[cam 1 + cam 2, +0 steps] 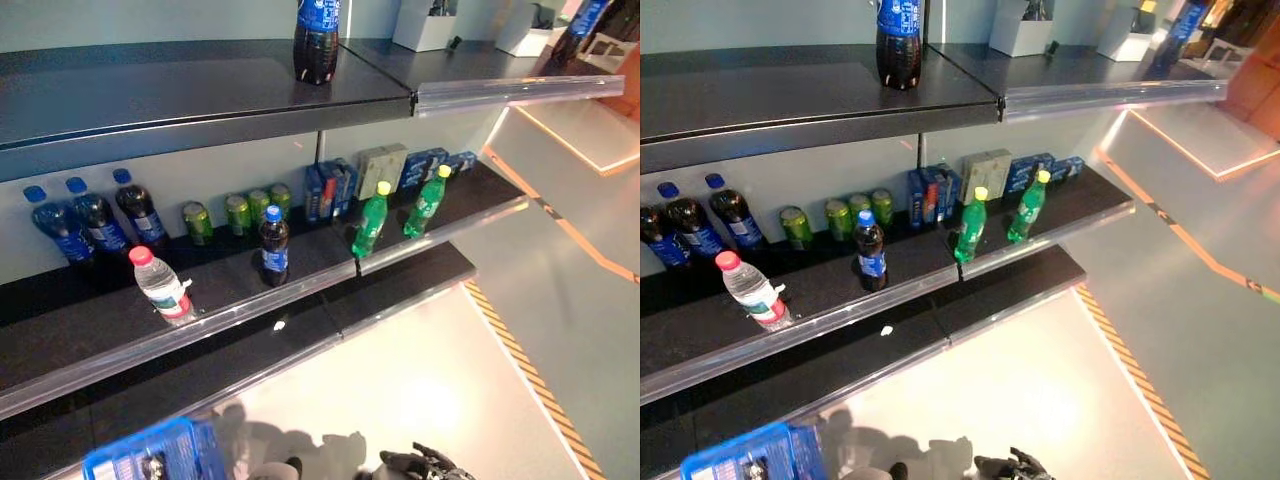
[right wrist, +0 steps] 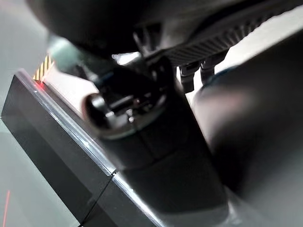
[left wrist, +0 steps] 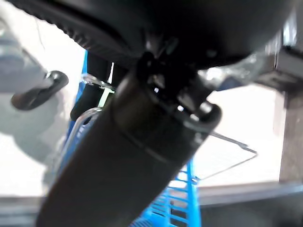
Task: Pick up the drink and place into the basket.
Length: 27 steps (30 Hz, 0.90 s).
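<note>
Drinks stand on the middle shelf (image 1: pixel 250 300): a clear water bottle with a red cap (image 1: pixel 162 285) at the front left, a small dark cola bottle with a blue cap (image 1: pixel 274 246) in the middle, and two green bottles (image 1: pixel 371 220) to the right. My left hand (image 3: pixel 142 142) is shut on the thin wire handles (image 3: pixel 236 151) of the blue basket (image 1: pixel 150 455), which hangs low at the lower left. My right hand (image 1: pixel 418 464) is low at the bottom, open and empty, far below the shelves. It also shows in the right wrist view (image 2: pixel 156 156).
Dark cola bottles (image 1: pixel 95 218) and green cans (image 1: pixel 238 213) line the back of the middle shelf, with blue boxes (image 1: pixel 330 188) and a grey box (image 1: pixel 382 168) beside them. A large cola bottle (image 1: pixel 316 35) stands on the top shelf. A lower shelf juts out underneath.
</note>
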Tool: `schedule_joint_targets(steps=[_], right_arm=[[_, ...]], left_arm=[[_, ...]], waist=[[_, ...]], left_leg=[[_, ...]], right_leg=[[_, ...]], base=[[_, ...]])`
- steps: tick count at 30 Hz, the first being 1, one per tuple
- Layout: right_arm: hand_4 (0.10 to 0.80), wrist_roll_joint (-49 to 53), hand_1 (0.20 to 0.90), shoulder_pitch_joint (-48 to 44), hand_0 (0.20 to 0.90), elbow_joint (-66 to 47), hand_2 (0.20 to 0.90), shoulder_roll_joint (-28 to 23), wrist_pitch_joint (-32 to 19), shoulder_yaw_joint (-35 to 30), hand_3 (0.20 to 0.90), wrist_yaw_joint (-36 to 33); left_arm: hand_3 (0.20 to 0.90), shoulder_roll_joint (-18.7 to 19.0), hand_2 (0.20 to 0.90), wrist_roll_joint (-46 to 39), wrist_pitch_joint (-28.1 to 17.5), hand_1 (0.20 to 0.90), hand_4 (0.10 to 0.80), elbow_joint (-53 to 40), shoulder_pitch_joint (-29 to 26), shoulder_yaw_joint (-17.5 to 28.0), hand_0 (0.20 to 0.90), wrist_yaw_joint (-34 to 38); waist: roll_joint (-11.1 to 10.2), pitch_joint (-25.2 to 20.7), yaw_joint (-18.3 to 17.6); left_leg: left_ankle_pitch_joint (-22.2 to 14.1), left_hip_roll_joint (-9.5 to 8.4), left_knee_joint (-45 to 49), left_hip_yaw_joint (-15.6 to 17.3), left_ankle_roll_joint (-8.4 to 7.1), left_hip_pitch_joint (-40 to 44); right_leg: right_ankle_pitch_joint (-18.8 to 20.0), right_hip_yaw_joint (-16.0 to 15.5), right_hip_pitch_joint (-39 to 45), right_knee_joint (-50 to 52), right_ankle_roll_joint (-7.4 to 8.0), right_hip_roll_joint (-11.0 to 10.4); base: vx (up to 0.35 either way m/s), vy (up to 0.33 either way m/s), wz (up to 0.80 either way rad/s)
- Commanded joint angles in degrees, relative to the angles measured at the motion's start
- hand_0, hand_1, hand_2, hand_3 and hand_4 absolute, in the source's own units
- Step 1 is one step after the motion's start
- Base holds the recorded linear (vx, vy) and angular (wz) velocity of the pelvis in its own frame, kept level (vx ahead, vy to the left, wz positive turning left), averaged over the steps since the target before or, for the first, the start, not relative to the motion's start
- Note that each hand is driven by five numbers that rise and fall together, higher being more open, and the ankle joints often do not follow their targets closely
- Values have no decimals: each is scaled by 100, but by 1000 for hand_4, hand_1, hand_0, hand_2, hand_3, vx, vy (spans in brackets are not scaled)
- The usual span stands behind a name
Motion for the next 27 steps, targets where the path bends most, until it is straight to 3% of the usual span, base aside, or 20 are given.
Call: schedule_joint_targets(steps=[1, 3, 5, 7, 9, 11, 12, 13, 14, 15, 17, 19, 20, 21, 23, 24, 27], right_arm=[[800, -106, 900, -132, 900, 53, 900, -155, -13, -25, 900, 133], [800, -179, 900, -140, 900, 23, 900, -161, 72, 2, 900, 192], [800, -412, 900, -119, 900, -80, 900, -213, 237, 80, 900, 256], [800, -466, 900, -117, 900, -193, 900, -340, 306, 248, 900, 269], [800, -337, 900, -148, 900, -215, 900, -420, 235, 296, 900, 311], [800, -291, 900, -181, 900, -215, 900, -520, 214, 196, 900, 295], [800, -283, 900, -200, 900, -197, 900, -568, 207, 184, 900, 319], [800, -306, 900, -258, 900, -167, 900, -590, 208, 213, 900, 312], [800, -306, 900, -258, 900, -167, 900, -590, 208, 213, 900, 312], [800, -307, 900, -331, 900, -137, 900, -582, 211, 242, 900, 294], [800, -215, 900, -349, 900, -126, 900, -545, 193, 225, 900, 247], [800, -152, 900, -334, 900, -214, 900, -476, 160, 231, 900, 174], [800, -151, 900, -338, 900, -225, 900, -464, 167, 238, 900, 160], [800, -157, 900, -400, 900, -263, 900, -387, 217, 322, 900, 74], [800, -102, 900, -428, 900, -251, 900, -322, 238, 383, 900, 33], [800, -16, 900, -361, 900, -279, 900, -225, 324, 327, 900, 20], [800, -332, 900, -226, 900, -311, 900, -145, 276, 286, 900, 153]], left_arm=[[200, 446, 300, -291, -673, 300, 100, -38, 209, -110, 300, -120], [200, 357, 300, -325, -799, 300, 100, -5, 231, -114, 300, -249], [200, 288, 300, -430, -858, 300, 100, -26, 267, -139, 300, -224], [200, 231, 300, -247, -814, 300, 100, -3, 286, -58, 300, -281], [200, 205, 300, -245, -785, 300, 100, 24, 305, -43, 300, -340], [200, 179, 300, -216, -680, 300, 100, 34, 331, -108, 300, -391], [200, 170, 300, -275, -675, 300, 100, 14, 326, -173, 300, -321], [200, 105, 300, -400, -702, 300, 100, 1, 351, -217, 300, -308], [200, 105, 300, -400, -702, 300, 100, 1, 351, -217, 300, -308], [200, 57, 300, -451, -708, 300, 100, 15, 393, -174, 300, -367], [200, 55, 300, -310, -668, 300, 100, 22, 413, -32, 300, -401], [200, 90, 300, -259, -621, 300, 100, 88, 425, 107, 300, -426], [200, 98, 300, -241, -610, 300, 100, 91, 422, 126, 300, -429], [200, 134, 300, -250, -581, 300, 100, 99, 408, 284, 300, -346], [200, 165, 300, -303, -593, 300, 100, 108, 375, 392, 300, -230], [200, 174, 300, -241, -637, 300, 100, 91, 338, 487, 300, -96], [200, 236, 300, -136, -621, 300, 100, 43, 260, 487, 300, 39]], waist=[[54, 143, -34], [-14, 112, -31], [-85, 82, -48], [-156, 115, 7], [-254, 189, 75], [-326, 276, 104], [-305, 298, 168], [-228, 329, 295], [-228, 329, 295], [-114, 312, 397], [5, 288, 451], [114, 295, 618], [100, 286, 622], [41, 269, 673], [34, 206, 716], [17, 166, 677], [127, 148, 596]], left_leg=[[-772, 518, -6, 164, -403, 586], [-848, 728, 191, 188, -571, 607], [-802, 997, 464, 242, -725, 590], [-170, 1248, 1117, 291, -847, 248], [47, 1291, 1618, 425, -749, -97], [105, 1287, 2098, 764, -553, -560], [-23, 1002, 2071, 737, -480, -648], [-148, 486, 1826, 642, -392, -709], [-148, 486, 1826, 642, -392, -709], [-95, 209, 1338, 801, -385, -736], [90, 142, 699, 1254, -425, -780], [653, 59, 694, 1454, -532, -1263], [620, 51, 727, 1413, -519, -1284], [294, -37, 858, 1131, -383, -1232], [204, -118, 711, 870, -279, -1100], [138, -105, 513, 906, -164, -879], [135, -3, 320, 598, -33, -608]], right_leg=[[1172, 177, 40, -137, 146, -67], [947, 179, 160, -52, 143, -4], [593, 111, 253, 142, -6, 184], [393, -11, 408, 242, -223, 424], [340, -157, 594, 173, -373, 518], [177, -343, 821, 144, -591, 673], [110, -410, 919, 144, -623, 738], [19, -376, 1039, 141, -633, 907], [19, -376, 1039, 141, -633, 907], [-65, -450, 1150, 121, -634, 1094], [-174, -609, 1318, 68, -644, 1265], [-436, -722, 1529, 108, -762, 1516], [-468, -720, 1509, 142, -774, 1517], [-715, -670, 1460, 460, -828, 1538], [-884, -620, 1456, 821, -836, 1617], [-699, -669, 1325, 1687, -629, 1611], [-195, -531, 808, 3489, -282, 1526]], base=[[186, -565, 14], [156, -520, 6], [153, -490, 4], [79, -487, 17], [67, -427, -7], [127, -438, 6], [204, -413, 50], [135, -195, 51], [215, -220, 24], [225, -181, -3], [275, -198, 7], [239, -190, 34], [203, -121, 5], [148, -48, -5], [205, -54, 24], [207, -43, 48], [129, -62, 40]])
